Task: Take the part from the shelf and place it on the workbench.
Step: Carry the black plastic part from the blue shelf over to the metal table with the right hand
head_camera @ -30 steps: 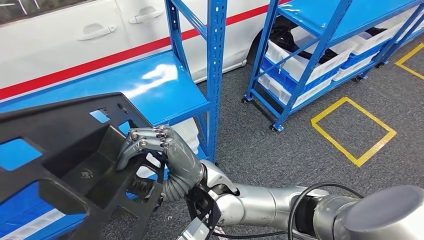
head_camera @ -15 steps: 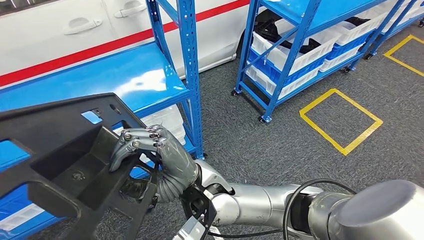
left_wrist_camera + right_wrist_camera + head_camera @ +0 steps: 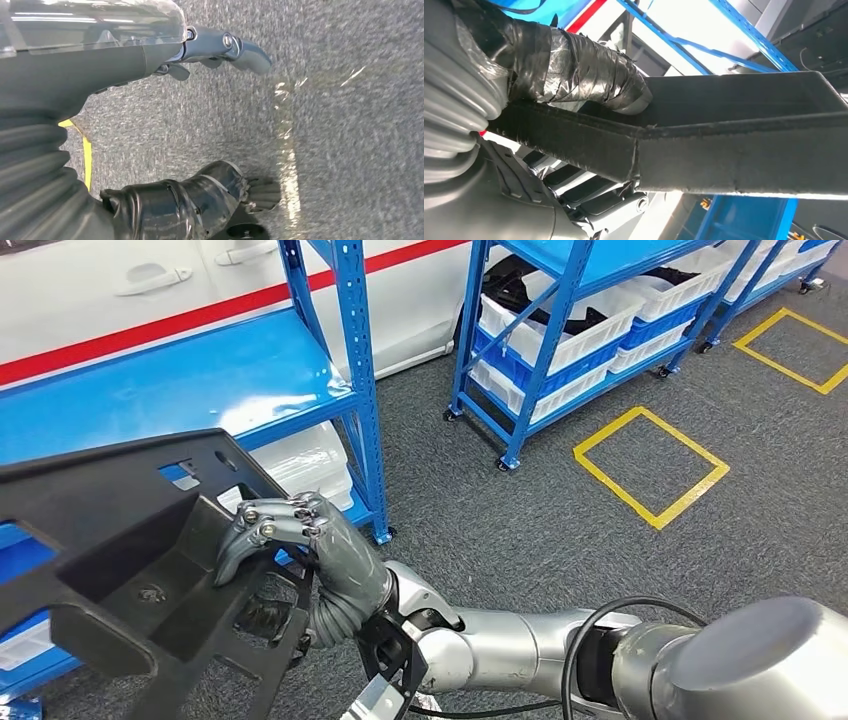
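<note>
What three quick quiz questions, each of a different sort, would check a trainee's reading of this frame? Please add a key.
1. True or false: the black plastic part lies flat on the blue shelf.
2. Which hand grips the part? A) left hand B) right hand C) neither
3. Fill in: the yellow outline is marked on the grey ____.

Key
1. False. The part is carried in front of the shelf.
2. B. The right hand has its fingers curled over the part's edge, while the left hand hangs above the carpet holding nothing.
3. Carpet.
</note>
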Robot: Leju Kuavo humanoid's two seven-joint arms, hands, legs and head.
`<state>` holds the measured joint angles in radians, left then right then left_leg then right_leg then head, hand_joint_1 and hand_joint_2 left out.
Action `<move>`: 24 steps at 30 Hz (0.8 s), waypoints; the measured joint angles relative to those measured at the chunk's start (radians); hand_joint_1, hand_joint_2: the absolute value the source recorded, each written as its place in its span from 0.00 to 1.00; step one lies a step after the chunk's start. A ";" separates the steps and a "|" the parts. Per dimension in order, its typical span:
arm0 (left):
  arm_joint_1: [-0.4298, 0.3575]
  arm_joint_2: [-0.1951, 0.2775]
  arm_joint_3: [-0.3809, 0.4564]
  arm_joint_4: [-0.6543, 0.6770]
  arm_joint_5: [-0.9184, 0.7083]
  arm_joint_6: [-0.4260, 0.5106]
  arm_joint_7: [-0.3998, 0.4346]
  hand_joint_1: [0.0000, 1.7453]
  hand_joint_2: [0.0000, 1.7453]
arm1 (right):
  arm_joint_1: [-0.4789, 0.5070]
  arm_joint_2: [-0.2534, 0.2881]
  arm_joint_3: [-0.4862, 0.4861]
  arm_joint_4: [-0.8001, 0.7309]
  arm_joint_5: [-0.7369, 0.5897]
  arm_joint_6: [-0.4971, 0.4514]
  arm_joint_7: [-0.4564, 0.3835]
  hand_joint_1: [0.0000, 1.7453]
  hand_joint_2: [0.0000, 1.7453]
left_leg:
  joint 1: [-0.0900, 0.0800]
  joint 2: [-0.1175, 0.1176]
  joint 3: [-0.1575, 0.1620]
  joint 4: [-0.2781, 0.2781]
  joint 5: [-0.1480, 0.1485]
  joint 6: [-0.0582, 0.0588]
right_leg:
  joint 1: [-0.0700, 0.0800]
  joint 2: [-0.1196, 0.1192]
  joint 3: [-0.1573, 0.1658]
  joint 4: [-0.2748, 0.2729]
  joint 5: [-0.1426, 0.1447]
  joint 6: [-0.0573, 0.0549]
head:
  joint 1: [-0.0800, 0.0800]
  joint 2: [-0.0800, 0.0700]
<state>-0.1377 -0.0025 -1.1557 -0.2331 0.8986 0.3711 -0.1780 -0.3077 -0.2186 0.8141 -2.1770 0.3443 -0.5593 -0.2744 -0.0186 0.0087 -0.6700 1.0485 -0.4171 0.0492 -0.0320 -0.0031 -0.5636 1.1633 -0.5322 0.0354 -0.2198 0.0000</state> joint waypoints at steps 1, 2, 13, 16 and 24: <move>0.001 0.000 0.000 0.000 -0.004 0.001 -0.007 0.00 1.00 | 0.000 0.000 0.000 0.000 0.002 -0.002 0.001 1.00 1.00 | 0.000 0.000 -0.013 0.016 0.002 -0.005 | 0.001 0.000 0.030 -0.049 -0.021 -0.004 | 0.000 0.000; 0.003 0.001 -0.001 0.000 -0.009 0.001 -0.016 0.00 1.00 | 0.000 0.001 0.000 0.000 0.005 -0.005 0.002 1.00 1.00 | -0.001 -0.001 -0.020 0.025 0.005 -0.010 | 0.005 0.000 0.044 -0.077 -0.039 -0.011 | -0.001 0.000; 0.015 0.007 -0.004 0.000 -0.027 0.002 -0.037 0.00 1.00 | 0.006 0.002 0.000 0.001 0.041 -0.016 0.020 1.00 1.00 | 0.031 0.000 -0.031 0.213 -0.109 -0.060 | 0.004 -0.034 -0.022 -0.089 0.028 -0.047 | -0.011 0.000; 0.012 0.010 -0.005 0.000 -0.028 0.002 -0.036 0.00 1.00 | 0.007 0.002 0.000 0.000 0.041 -0.017 0.021 1.00 1.00 | 0.021 0.028 0.086 0.026 -0.077 -0.053 | 0.004 -0.052 -0.026 -0.093 0.036 -0.035 | -0.010 0.000; 0.014 0.025 -0.011 0.000 -0.039 -0.001 -0.026 0.00 1.00 | 0.013 0.002 0.000 0.000 0.057 -0.022 0.030 1.00 1.00 | 0.006 -0.010 0.098 -0.045 -0.045 0.002 | 0.004 -0.006 -0.107 0.075 -0.059 -0.017 | -0.007 0.000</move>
<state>-0.1236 0.0220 -1.1665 -0.2331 0.8597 0.3700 -0.2041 -0.2947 -0.2167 0.8141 -2.1767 0.4013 -0.5812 -0.2439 -0.0124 -0.0009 -0.5725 1.0039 -0.4623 0.0508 -0.0278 -0.0090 -0.6704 1.2381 -0.5914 0.0183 -0.2266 -0.0003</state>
